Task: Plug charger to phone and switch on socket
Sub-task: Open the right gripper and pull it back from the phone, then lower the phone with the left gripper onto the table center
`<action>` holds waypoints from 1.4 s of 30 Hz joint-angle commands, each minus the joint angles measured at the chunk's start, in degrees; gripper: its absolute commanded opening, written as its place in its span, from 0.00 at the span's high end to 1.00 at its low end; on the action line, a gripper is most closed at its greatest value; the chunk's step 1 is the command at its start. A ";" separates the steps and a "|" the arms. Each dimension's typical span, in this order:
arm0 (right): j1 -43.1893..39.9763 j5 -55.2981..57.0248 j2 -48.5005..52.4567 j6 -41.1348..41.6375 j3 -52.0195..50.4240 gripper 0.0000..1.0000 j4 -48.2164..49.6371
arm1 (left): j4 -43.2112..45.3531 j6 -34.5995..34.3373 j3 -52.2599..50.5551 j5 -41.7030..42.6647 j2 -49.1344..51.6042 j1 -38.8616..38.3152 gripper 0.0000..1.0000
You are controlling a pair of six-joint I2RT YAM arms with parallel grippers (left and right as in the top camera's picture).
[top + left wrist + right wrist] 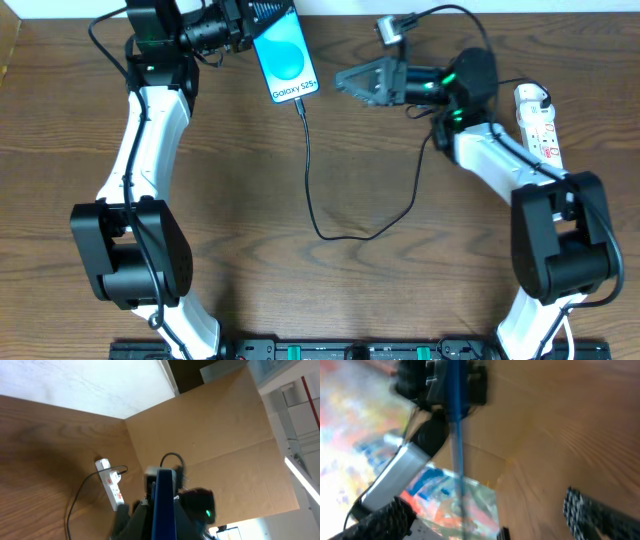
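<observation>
My left gripper (250, 28) is shut on the top end of the phone (286, 60), held above the table's far middle with its blue screen up. In the left wrist view the phone (163, 505) shows edge-on between the jaws. The charger (312, 190), a black cable, meets the phone's lower edge and loops across the table toward the socket (540, 128), a white strip at the right. My right gripper (345, 80) is open and empty just right of the phone. In the right wrist view its fingers (490, 520) are spread, with the phone (455, 415) edge-on ahead.
The socket (112, 487) with a white plug in it also shows in the left wrist view, with my right arm (200, 505) close behind the phone. A brown cardboard wall (210, 430) stands at the table's right side.
</observation>
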 commanded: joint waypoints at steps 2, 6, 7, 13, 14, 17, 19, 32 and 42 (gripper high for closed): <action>-3.61 1.38 0.26 -16.26 0.44 0.01 -20.57 | 0.17 0.81 0.48 1.57 -0.85 0.00 0.93; -4.50 7.54 0.26 -30.25 0.44 0.01 -45.38 | -0.66 2.49 -0.44 1.55 -0.85 -0.02 0.93; -4.59 9.70 0.26 -33.35 0.44 0.01 -50.82 | -1.62 3.74 -0.87 1.55 -0.85 -0.07 0.93; -4.59 22.21 0.24 -43.19 0.44 0.01 -69.44 | -17.11 15.52 -1.97 -2.45 -0.79 -0.15 0.93; -4.59 24.26 0.24 -43.69 0.44 0.01 -71.34 | -22.16 18.93 -1.97 -4.59 -0.74 -0.15 0.93; -4.70 29.05 -0.02 -44.06 0.44 0.01 -75.08 | -34.60 26.29 -1.97 -12.26 -0.74 -0.15 0.93; -4.72 32.50 -0.57 -44.96 0.46 0.01 -76.85 | -40.83 29.97 -1.97 -16.94 -0.74 -0.15 0.92; -4.72 61.94 -6.71 -47.67 0.46 0.01 -92.02 | -53.13 36.52 -2.03 -36.50 -0.63 -5.79 0.93; -4.74 34.71 -7.04 -54.36 0.46 0.01 -84.76 | -52.06 35.60 -2.03 -45.57 3.10 -14.56 0.93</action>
